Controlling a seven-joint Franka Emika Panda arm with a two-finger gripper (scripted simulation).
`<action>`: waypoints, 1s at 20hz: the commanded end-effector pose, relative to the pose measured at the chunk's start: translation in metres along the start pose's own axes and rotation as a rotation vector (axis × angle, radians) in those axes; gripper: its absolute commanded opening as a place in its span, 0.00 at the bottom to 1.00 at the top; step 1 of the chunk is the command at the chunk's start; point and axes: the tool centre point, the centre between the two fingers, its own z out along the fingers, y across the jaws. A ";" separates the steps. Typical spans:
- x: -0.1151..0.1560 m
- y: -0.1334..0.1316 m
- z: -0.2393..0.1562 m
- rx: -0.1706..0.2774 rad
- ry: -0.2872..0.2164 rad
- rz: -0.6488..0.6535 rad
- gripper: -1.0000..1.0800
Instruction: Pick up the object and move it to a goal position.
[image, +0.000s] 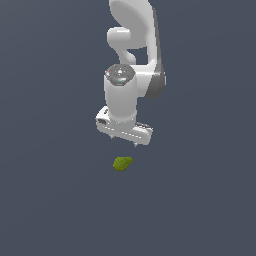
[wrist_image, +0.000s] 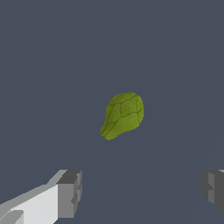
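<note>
The object (image: 123, 163) is a small olive-green lumpy blob lying on the dark grey floor, with one end narrowing to a point. In the wrist view the object (wrist_image: 122, 114) shows dark crease lines across its skin. My white gripper (image: 124, 141) hangs just above and slightly behind it in the exterior view, not touching it. Its jaws stand wide apart with nothing between them; the grey fingertips (wrist_image: 70, 192) frame empty floor, and the gripper (wrist_image: 142, 192) is open. The object sits beyond the gap between the fingers.
The white arm (image: 131, 45) rises above the gripper. The dark grey floor (image: 50, 200) is plain and featureless all around, and no goal marker is visible.
</note>
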 end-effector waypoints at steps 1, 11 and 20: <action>0.003 -0.001 0.005 0.001 -0.002 0.071 0.96; 0.014 -0.003 0.024 0.001 -0.006 0.352 0.96; 0.024 -0.005 0.041 -0.002 -0.006 0.603 0.96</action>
